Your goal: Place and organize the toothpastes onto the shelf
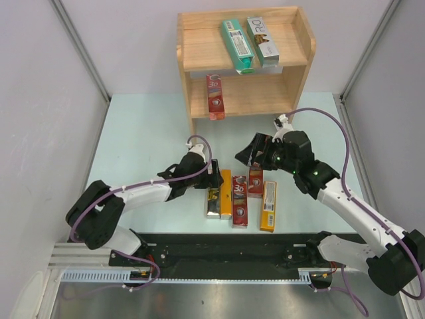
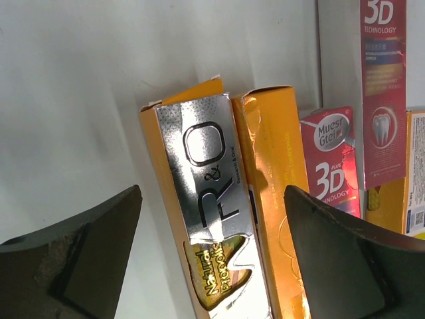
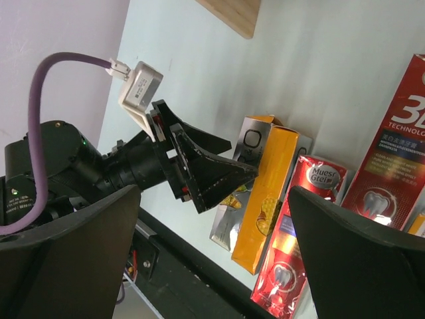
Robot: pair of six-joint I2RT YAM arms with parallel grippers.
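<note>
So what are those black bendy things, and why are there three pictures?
They are two robot arms, each ending in a two-finger gripper. One picture looks down from above; the other two come from little cameras on each wrist. The left gripper is open over a silver cardboard toothpaste carton, with an orange carton beside it. The right gripper is open too and holds nothing. Five cartons lie on the pale table. The light wooden two-tier shelf already has a teal-green carton, a silver one and a red one.
</note>
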